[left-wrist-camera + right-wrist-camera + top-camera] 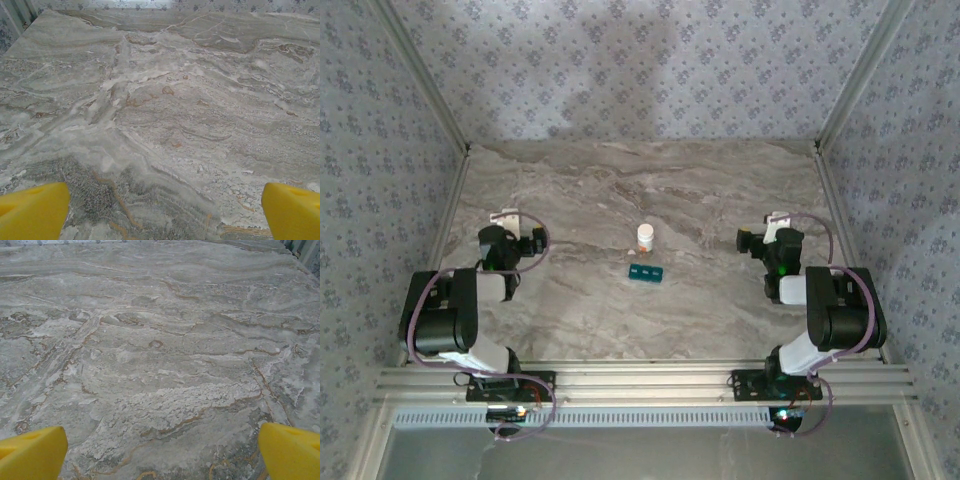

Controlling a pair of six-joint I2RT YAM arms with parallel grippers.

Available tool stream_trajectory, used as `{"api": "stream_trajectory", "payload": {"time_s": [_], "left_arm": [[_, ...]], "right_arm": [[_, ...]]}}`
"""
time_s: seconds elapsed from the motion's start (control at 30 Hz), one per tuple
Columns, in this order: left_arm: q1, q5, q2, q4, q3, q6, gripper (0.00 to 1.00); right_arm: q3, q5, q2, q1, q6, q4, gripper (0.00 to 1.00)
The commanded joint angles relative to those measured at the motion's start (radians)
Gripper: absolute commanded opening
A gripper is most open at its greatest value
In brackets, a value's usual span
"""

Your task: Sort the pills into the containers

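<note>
The worktop (620,190) is grey-brown, marble-patterned and flat. Near its middle a small white bottle (646,238) stands upright. Just nearer the arms' edge, apart from it, lie the teal containers (645,273). Their lids seem shut, though they are too small to tell.

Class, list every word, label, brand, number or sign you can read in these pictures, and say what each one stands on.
No text can be read in these pictures.
On the white bottle, the orange band may be a label, but it is too small to read.
On the teal containers, no marks can be made out at this size.
The wallpaper and the marble table carry patterns, not letters.
</note>
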Motion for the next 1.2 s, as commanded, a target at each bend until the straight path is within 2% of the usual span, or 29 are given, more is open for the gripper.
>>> {"api": "stream_trajectory", "payload": {"time_s": [0.0, 0.23, 0.37, 0.7, 0.83, 0.97, 1.07, 1.17], "left_arm": [[0.004, 0.020, 0.008, 0.003, 0.012, -0.006, 0.98], [0.001, 0.012, 0.007, 0.004, 0.009, -0.004, 0.98], [-0.004, 0.009, 0.002, -0.003, 0.013, 0.002, 0.98], [-0.037, -0.032, -0.140, -0.256, 0.084, 0.013, 0.98], [-0.038, -0.067, -0.202, -0.369, 0.119, -0.028, 0.98], [-0.044, -0.084, -0.261, -0.473, 0.161, -0.124, 0.98], [-0.060, -0.104, -0.296, -0.546, 0.192, -0.195, 0.98], [-0.074, -0.107, -0.330, -0.621, 0.227, -0.293, 0.98]], "right_arm": [[0.019, -0.015, -0.008, -0.007, -0.009, -0.006, 1.00], [0.013, -0.019, -0.014, -0.008, -0.009, 0.003, 1.00], [0.027, -0.017, -0.070, -0.007, -0.011, -0.063, 1.00], [0.057, 0.061, -0.243, 0.004, 0.012, -0.249, 1.00], [0.157, 0.077, -0.338, -0.006, 0.168, -0.501, 1.00], [0.211, 0.034, -0.396, -0.032, 0.481, -0.649, 0.99], [0.226, -0.125, -0.397, -0.055, 0.511, -0.644, 1.00], [0.285, -0.161, -0.384, -0.009, 0.511, -0.740, 1.00]]}}
